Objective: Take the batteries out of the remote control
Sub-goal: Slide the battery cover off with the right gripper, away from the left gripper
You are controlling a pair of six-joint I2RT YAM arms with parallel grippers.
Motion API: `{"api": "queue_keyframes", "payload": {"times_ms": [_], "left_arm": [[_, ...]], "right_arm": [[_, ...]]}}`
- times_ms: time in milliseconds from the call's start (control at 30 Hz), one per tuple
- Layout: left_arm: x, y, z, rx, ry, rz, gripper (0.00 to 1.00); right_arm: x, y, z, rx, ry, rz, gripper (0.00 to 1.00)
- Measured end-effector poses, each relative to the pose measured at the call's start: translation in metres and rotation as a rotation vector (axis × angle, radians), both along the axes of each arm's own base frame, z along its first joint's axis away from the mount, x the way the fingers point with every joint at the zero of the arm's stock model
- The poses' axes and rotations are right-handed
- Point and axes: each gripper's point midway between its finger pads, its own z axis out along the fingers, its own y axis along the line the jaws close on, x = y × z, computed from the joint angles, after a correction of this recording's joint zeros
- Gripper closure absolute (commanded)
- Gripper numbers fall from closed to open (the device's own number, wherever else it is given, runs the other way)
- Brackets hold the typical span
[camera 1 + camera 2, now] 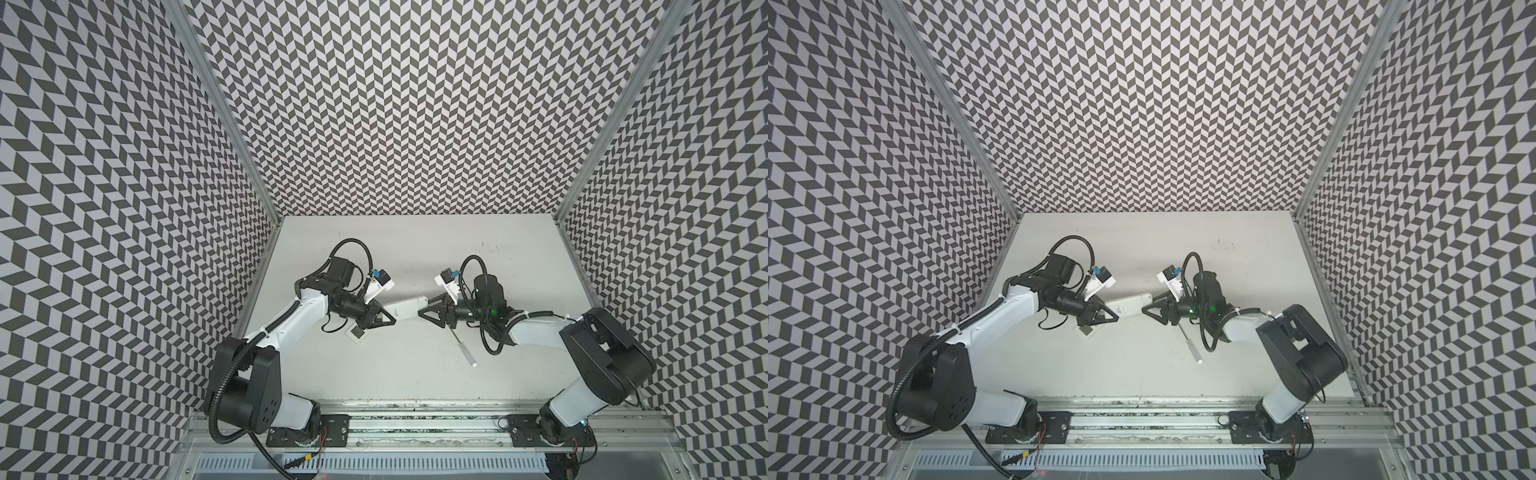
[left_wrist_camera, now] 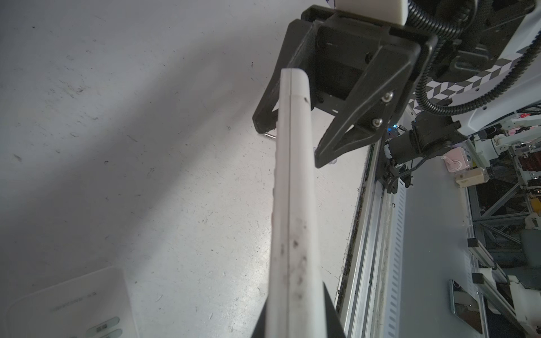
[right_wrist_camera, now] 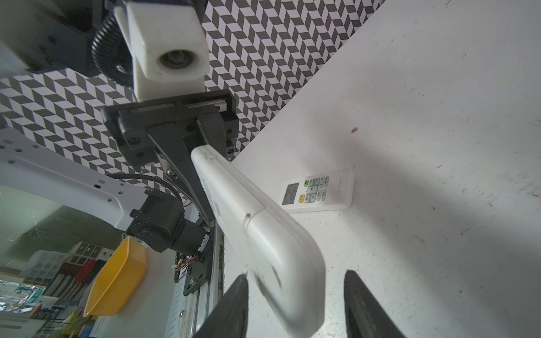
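Right wrist view: my left hand point(image 3: 202, 152) clamps the remote point(image 3: 263, 234) mid-frame; my right hand point(image 3: 295, 281) straddles its near end, unclenched. No batteries show, presumably inside; unloading hardly begun.

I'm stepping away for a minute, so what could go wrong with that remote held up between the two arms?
The left hand grips the raised remote by one end only, so it may twist or slip as the right hand, jaws open around the far end, closes. The screwdriver lies beside the right arm, which could sweep it aside.
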Motion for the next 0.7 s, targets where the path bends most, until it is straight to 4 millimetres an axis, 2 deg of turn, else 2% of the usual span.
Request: {"api": "queue_keyframes", "payload": {"times_ms": [167,400,700], "left_arm": [[-0.003,0.0003,-0.0008,-0.004,0.003,-0.004,1.0],[-0.0038,0.0005,-0.001,-0.003,0.002,-0.005,1.0],[-0.0042,0.0007,-0.0016,0.001,0.005,-0.004,1.0]], "right_arm": [[0.0009,0.0002,0.0052,0.021,-0.003,0.004,0.56],[0.0002,0.0011,0.0034,0.031,0.018,0.012,0.58],[0.0003,0.0017,0.0066,0.043,0.019,0.014,0.74]]}}
